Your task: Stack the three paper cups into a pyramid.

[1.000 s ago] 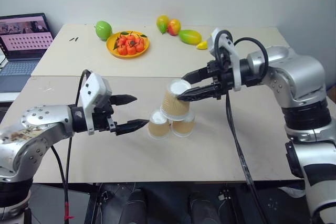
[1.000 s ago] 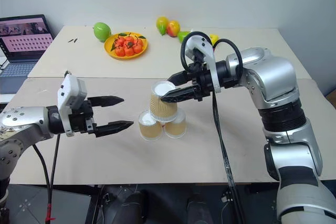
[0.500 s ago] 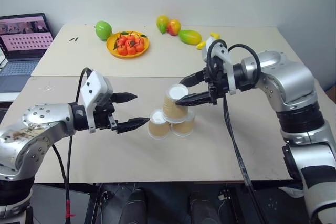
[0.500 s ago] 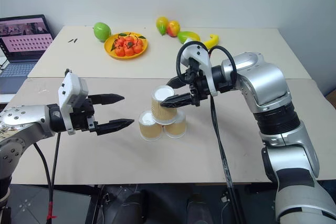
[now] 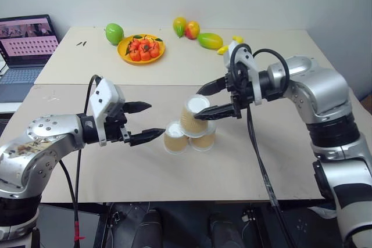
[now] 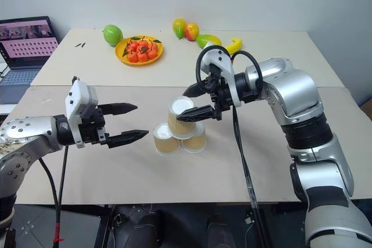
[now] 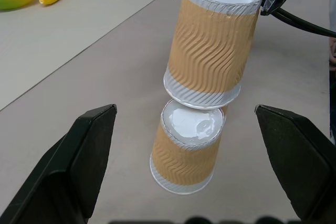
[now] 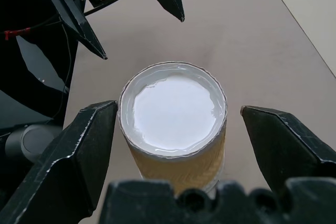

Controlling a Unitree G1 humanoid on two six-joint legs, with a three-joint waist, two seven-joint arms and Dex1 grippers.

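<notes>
The right gripper (image 5: 208, 101) stands wide open around the top cup (image 5: 195, 114), its 2 black fingers on either side of the white flat end with a clear gap to each, so nothing is held. That cup sits upside down on 2 lower cups, the left one (image 5: 175, 137) and the right one (image 5: 203, 139), which stand side by side on the worktop (image 5: 232, 172), forming a pyramid just below the right gripper. The left gripper (image 5: 145, 122) is also spread wide and empty, pointing at the stack from its left, near the left lower cup but apart from it.
</notes>
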